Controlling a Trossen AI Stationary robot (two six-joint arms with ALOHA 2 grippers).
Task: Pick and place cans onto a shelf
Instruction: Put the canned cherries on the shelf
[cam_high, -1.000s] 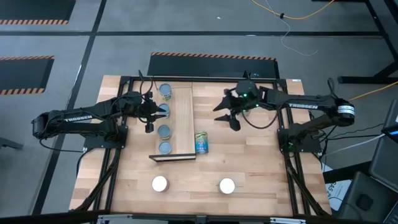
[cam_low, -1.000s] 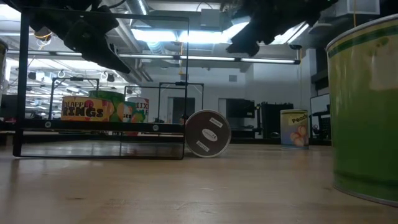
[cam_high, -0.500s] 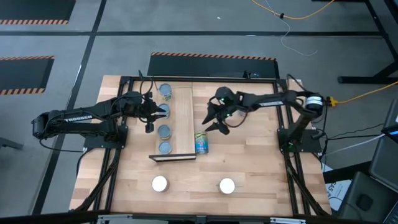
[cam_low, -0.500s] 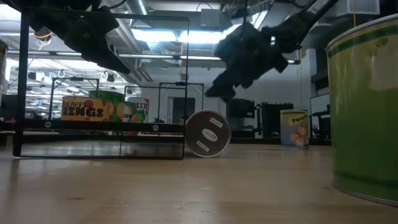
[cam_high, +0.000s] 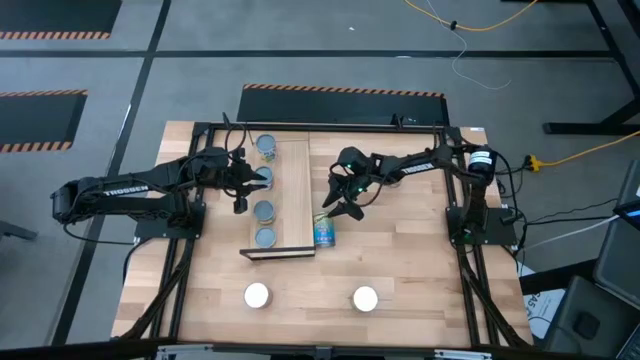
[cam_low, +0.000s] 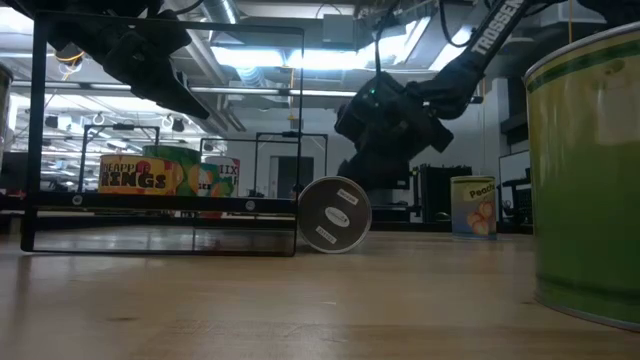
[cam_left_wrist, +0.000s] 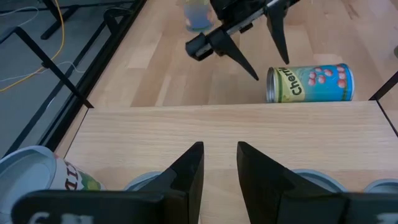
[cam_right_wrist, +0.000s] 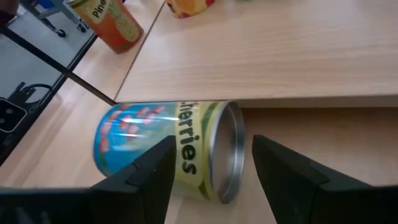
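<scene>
The shelf (cam_high: 290, 195) is a light-wood plank on the table, with several silver-topped cans (cam_high: 264, 210) standing upright in a row along its left side. A blue-and-yellow can (cam_high: 324, 231) lies on its side on the tabletop against the shelf's right edge; it also shows in the right wrist view (cam_right_wrist: 161, 152) and end-on in the low view (cam_low: 335, 213). My right gripper (cam_high: 338, 207) is open just above this can, one finger over it and the other beyond its far end, touching nothing. My left gripper (cam_high: 243, 186) is open above the shelf's row of cans (cam_left_wrist: 219, 163).
Two white-topped cans (cam_high: 257, 295) (cam_high: 365, 298) stand near the table's front edge; one looms at the right of the low view (cam_low: 590, 170). A peach-labelled can (cam_low: 474, 206) stands farther back. A dark frame (cam_high: 330, 126) borders the table.
My right gripper has gone toward the table's left and near edges and down, from the far right of the shelf to just above the lying blue-and-yellow can. The can and the shelf have not moved.
</scene>
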